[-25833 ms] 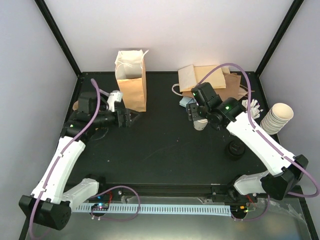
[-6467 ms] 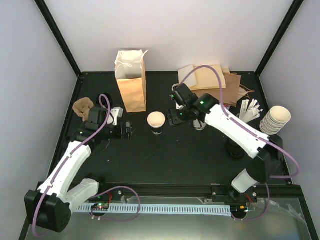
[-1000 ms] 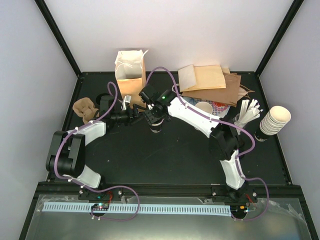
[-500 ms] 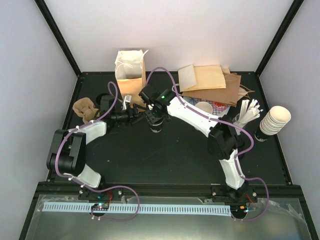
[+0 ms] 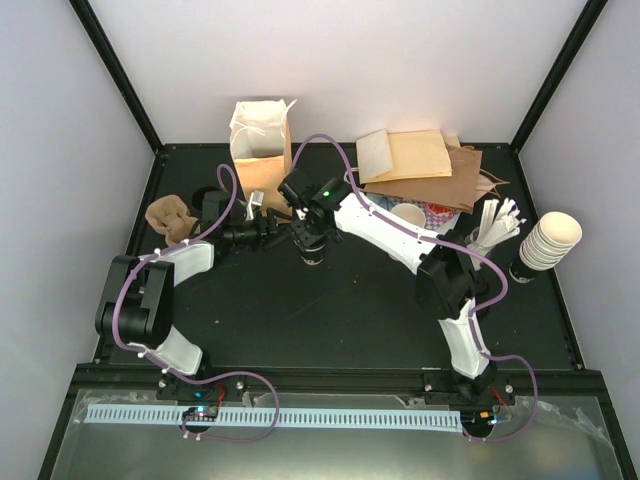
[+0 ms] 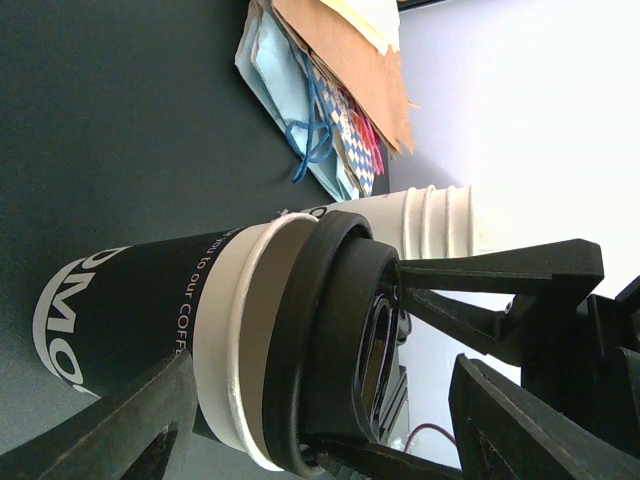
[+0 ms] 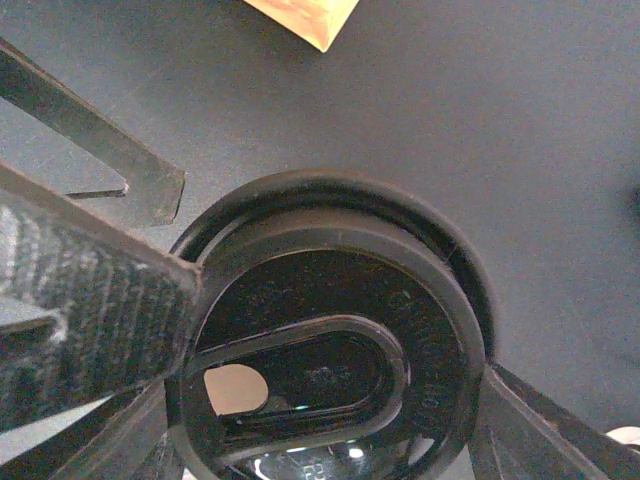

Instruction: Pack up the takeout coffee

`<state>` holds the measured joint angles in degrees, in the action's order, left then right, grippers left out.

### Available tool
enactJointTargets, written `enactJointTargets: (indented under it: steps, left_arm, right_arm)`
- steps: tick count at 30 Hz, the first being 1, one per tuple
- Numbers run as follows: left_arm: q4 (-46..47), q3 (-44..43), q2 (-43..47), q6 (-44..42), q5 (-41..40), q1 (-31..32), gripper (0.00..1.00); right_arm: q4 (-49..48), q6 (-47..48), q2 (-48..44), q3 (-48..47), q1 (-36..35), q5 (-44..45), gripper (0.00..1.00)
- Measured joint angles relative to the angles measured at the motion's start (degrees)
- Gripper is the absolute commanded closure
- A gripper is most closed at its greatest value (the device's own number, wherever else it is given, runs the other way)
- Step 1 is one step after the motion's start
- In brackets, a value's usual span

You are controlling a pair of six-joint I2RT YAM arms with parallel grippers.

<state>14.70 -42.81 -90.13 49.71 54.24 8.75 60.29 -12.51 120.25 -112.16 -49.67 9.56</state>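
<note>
Takeout coffee (image 5: 313, 254) is standing upright on the black table (image 5: 350, 310), left of the middle and in front of the brown paper bag (image 5: 263, 165), which is standing open near the far edge. The left wrist view is showing a dark sleeve with white lettering, a cream rim and the black lid (image 6: 335, 350) sitting on top.

The right gripper (image 5: 309, 242) is hanging straight over the cup. In the right wrist view its fingers (image 7: 90, 290) are pressing against opposite sides of the lid's rim, so it seems to be clamped on the lid, though the close view is making the contact on the lower right side hard to judge.

The left gripper (image 5: 275, 232) is lying low and level just beside the cup, pointing at it from the left. Its fingers (image 6: 140, 420) are closing around the cup.

A lidless white cup (image 5: 408, 215) is standing to the right, near a pile of flat paper bags (image 5: 420, 165). A stack of cream cups (image 5: 548, 240) is sitting at the right edge, and a brown pulp tray (image 5: 170, 218) at the left.
</note>
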Motion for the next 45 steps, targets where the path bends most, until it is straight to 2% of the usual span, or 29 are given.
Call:
enactJointTargets:
  steps: [23, 45]
  left_arm:
    - [1.51, 0.0, -1.51, 0.57, 1.01, 0.0, 0.31]
    - [7.06, 1.73, -3.93, 4.35, 2.58, 0.37, 0.32]
  right_arm:
    - [-2.12, 0.22, 0.81, 0.0, 1.49, -4.24, 0.32]
    - [1.9, 0.66, 0.17, -1.7, 1.51, -4.15, 0.32]
